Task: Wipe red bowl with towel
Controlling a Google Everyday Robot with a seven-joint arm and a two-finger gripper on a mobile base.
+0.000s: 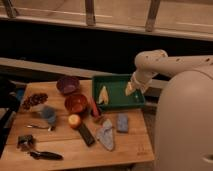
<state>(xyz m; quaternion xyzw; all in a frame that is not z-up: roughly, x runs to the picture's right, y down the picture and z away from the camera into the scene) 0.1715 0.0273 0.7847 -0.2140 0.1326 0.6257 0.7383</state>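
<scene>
The red bowl (76,102) sits on the wooden table (60,145), left of centre, just below the dark purple bowl (67,84). The pale grey-blue towel (106,135) lies crumpled near the table's front, to the right of the red bowl. My gripper (131,89) hangs at the end of the white arm (150,62), over the right end of the green tray (120,102). It stands open with nothing in it, well away from both towel and bowl.
A yellowish item (103,94) lies in the tray. Around the bowl are a blue block (122,122), a blue cup (48,114), an orange fruit (74,120), a black bar (86,134), a dark red pile (34,100) and tools (40,154). My white body (185,125) fills the right.
</scene>
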